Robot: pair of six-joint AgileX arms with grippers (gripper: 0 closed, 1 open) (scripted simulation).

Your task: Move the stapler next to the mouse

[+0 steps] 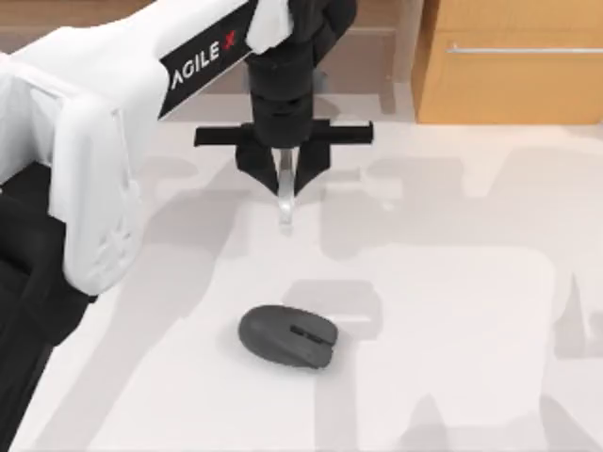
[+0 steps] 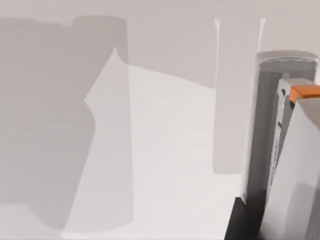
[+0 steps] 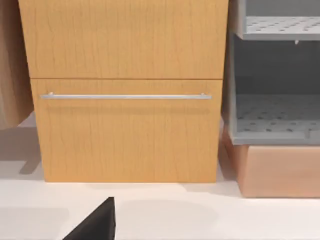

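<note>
- Three views are given, and the top view is taken first. The left pincer is seen above the far middle of the bench, its two dark fingers converged on the upper end of the stapler. The stapler is seen as a slim pale object between and just beyond the fingertips, its long axis running from the pincer toward the near edge. The pincer is judged to be nearly closed on the stapler, with the stapler probably lifted, since a faint shadow is seen just beside its tip.
- The mouse is found on the bench straight ahead of the pincer toward the near edge, well apart from it, with its long axis lying across that line. The coming move is judged to depend on this: the stapler must be carried toward the mouse and set down beside it, not on it. The left arm is clearly the nearer one.
- In the left wrist view, the stapler is seen close up as a tall pale body with an orange detail, beside a dark finger.
- In the right wrist view, a wooden drawer cabinet and a grey shelf are faced; the right arm is taken as parked, and whether its pincer is open cannot be told.
</note>
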